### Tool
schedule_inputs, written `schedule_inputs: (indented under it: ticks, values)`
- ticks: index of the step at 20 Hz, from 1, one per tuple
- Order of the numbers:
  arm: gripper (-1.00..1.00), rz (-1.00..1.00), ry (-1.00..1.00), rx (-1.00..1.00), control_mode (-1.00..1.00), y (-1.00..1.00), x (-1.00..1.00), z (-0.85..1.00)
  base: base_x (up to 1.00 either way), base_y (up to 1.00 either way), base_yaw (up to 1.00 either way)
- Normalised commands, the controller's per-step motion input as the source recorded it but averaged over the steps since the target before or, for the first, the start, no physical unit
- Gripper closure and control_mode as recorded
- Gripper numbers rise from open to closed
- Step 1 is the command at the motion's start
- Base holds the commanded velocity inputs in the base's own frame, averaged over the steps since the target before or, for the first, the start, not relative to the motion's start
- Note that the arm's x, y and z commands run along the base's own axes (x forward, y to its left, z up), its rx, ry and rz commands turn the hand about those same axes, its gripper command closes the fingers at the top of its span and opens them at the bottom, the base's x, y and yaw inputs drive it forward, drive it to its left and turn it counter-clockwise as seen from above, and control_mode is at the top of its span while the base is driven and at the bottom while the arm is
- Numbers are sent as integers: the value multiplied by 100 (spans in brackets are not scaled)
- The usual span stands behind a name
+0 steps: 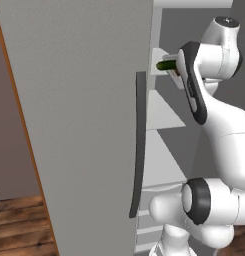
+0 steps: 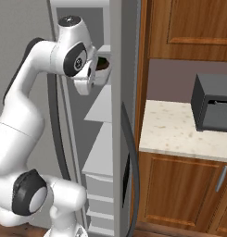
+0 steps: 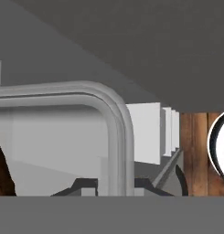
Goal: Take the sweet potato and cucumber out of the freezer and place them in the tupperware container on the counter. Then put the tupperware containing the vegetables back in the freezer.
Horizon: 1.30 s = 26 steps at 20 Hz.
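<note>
The freezer (image 1: 79, 125) stands open, and my arm reaches up to one of its upper shelves. A green cucumber (image 1: 164, 65) lies in the tupperware container, its end showing just left of my hand. The dark reddish-brown sweet potato (image 2: 102, 65) sits right beside the hand, and it also shows at the lower left edge of the hand view (image 3: 1, 173). My gripper (image 3: 114, 185) is shut; the tupperware container's curved grey rim rises between its dark tips, and I cannot tell whether they touch it. The tupperware container is in view at my gripper.
The freezer door's long dark handle (image 1: 139, 145) hangs left of my arm. White shelves (image 2: 102, 152) step down below the hand. To the right, the beige counter (image 2: 175, 132) carries a dark-grey microwave (image 2: 212, 104) over wooden cabinet doors (image 2: 179, 190).
</note>
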Motion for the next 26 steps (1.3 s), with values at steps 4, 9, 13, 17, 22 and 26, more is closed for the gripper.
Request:
schedule_inputs:
  ticks: [4, 9, 13, 17, 22, 26]
  values:
    - [100, 0, 0, 0, -100, -11, 76, 0, 0, 0, 0]
    - [100, 0, 0, 2, -100, -22, 73, 1, 0, 0, 0]
    - [100, 0, 0, 4, -100, -17, 69, 1, 0, 0, 0]
    - [100, 0, 0, 4, -100, -6, 73, 0, 0, 0, 0]
    - [100, 0, 0, 2, -100, 0, 69, 0, 0, 0, 0]
    - [100, 0, 0, 1, -100, 0, 81, 0, 0, 0, 0]
